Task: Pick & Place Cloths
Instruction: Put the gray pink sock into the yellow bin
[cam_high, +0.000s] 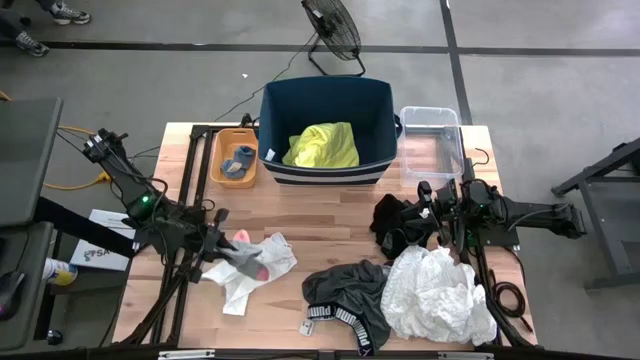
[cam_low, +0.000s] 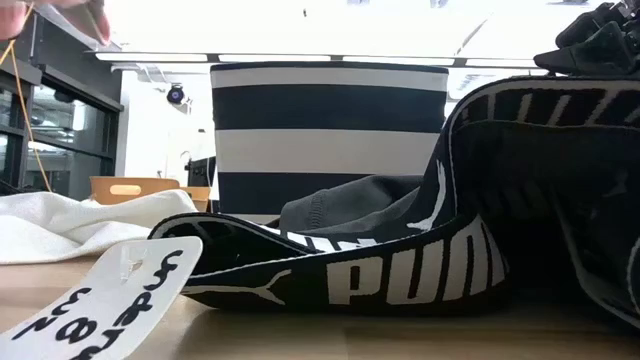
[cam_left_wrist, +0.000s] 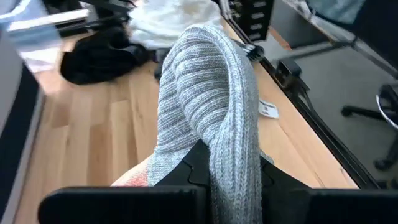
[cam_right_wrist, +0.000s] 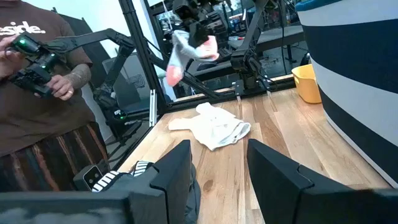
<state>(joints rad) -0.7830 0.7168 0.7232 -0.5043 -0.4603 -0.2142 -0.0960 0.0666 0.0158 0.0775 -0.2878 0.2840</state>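
My left gripper (cam_high: 224, 244) is shut on a grey-pink sock (cam_high: 246, 256) above the table's left part, over a thin white garment (cam_high: 262, 272) that lies flat there. Dark grey shorts (cam_high: 345, 292) with a lettered waistband (cam_low: 400, 280) lie near the front edge, with a crumpled white cloth (cam_high: 437, 296) to their right. My right gripper (cam_high: 432, 215) is open and hovers beside a black cloth (cam_high: 395, 226); I cannot tell whether it touches it. A yellow shirt (cam_high: 322, 146) lies in the navy bin (cam_high: 275, 110). Another sock (cam_high: 238, 160) sits in the orange tray (cam_high: 218, 150). My left gripper pinches the grey ribbed sock (cam_left_wrist: 211, 93) near its middle, where the sock folds over the fingers. The sock hides the fingertips. It is lifted clear of the table, and its grey part (cam_right_wrist: 181, 47) and pink end (cam_right_wrist: 170, 74) hang below the gripper.
A clear plastic box (cam_high: 432, 135) stands right of the bin at the far edge. A floor fan (cam_high: 332, 28) stands beyond the table. A person (cam_right_wrist: 37, 93) holding a device stands past the table's front edge. Bare wood (cam_high: 330, 215) lies between the bin and the cloths.
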